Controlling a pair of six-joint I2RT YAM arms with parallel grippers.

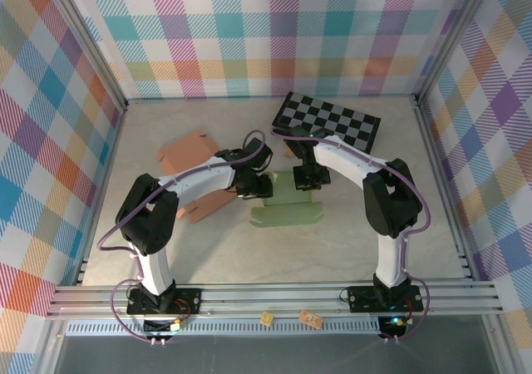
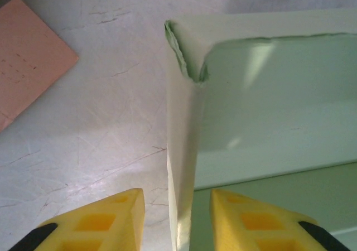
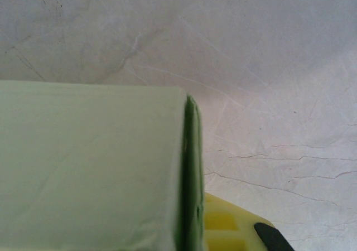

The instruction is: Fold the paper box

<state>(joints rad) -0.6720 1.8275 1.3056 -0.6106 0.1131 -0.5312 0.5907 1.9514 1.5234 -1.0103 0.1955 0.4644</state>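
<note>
Green paper box (image 1: 287, 214) | wall between parted left gripper (image 2: 175, 201) | right gripper (image 3: 192, 220) clamps edge

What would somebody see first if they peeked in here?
Probably the pale green paper box in the middle of the table: the left end effector straddles one upright wall, and the right end effector pinches its right side wall. Next, the black-and-white checkerboard at the back and the pink cardboard on the left.
</note>
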